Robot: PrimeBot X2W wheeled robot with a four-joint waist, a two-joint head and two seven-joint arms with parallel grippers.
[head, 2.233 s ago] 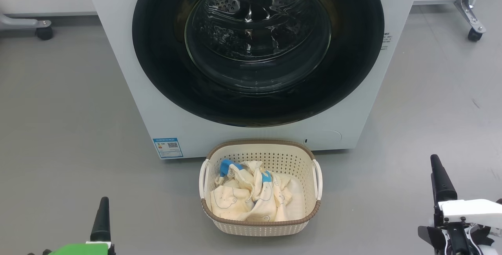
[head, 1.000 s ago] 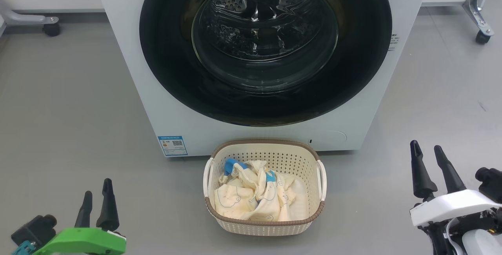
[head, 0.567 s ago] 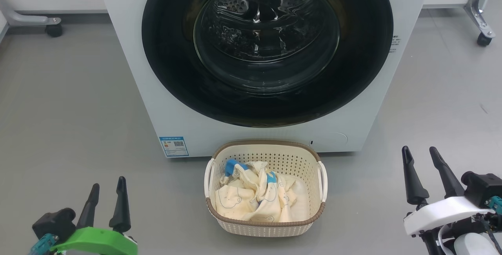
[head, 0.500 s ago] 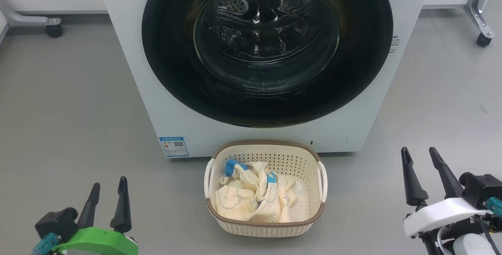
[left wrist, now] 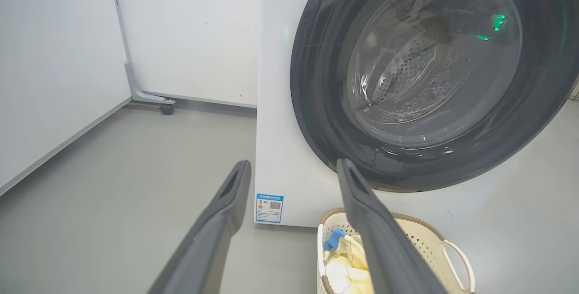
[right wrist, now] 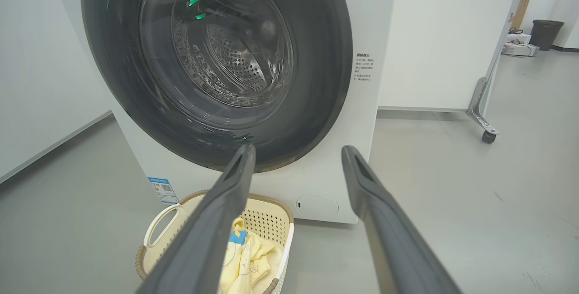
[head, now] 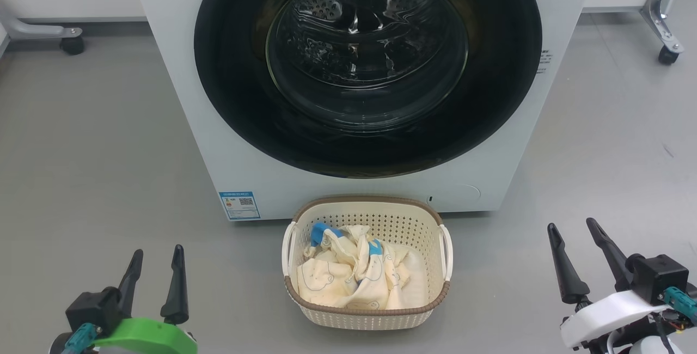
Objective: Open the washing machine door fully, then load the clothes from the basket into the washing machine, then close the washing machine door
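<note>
Head view: the washing machine door sits shut at twelve o'clock, with the basket of clothes at six. The left gripper at seven and the right gripper at five both gape empty. Opening the door looks like the step in hand, so one gripper must next reach the door's edge.

My head view's top edge cuts off the washing machine and the washing machine door. The blue label has print too small to read. The fingers of my left gripper hide part of the basket and the clothes.
</note>
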